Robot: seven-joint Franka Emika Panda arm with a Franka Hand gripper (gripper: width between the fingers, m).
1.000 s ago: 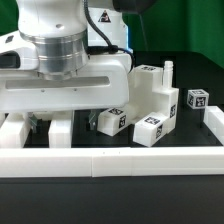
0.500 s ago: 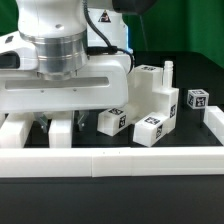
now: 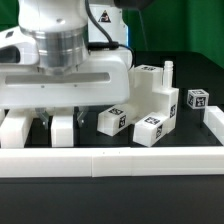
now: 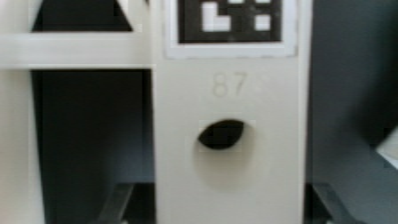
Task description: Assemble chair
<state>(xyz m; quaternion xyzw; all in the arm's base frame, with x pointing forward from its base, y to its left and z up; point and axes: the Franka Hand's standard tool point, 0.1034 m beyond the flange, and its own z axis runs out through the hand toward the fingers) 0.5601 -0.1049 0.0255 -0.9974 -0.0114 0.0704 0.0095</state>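
- Exterior view: bright, even light, apparently from overhead. The white arm (image 3: 60, 80) and chair pieces (image 3: 152, 88) are nearly washed out, with little surface detail.
- The dark table (image 3: 110, 200) swallows shadows; only soft shade shows beneath the arm.
- The arm sits close to the lens, slightly soft. The border rail (image 3: 110, 161) is low in contrast.
- Wrist view: very close and blurred. The tag (image 4: 233, 22) has smeared edges, the stamped number on the panel (image 4: 228, 175) is faint, and the lower corners are dim.

Black table (image 3: 110, 200) carries tagged white chair pieces (image 3: 150, 96) and a rail (image 3: 130, 161).

A low white border rail (image 3: 120, 161) crosses the black table (image 3: 110, 200).
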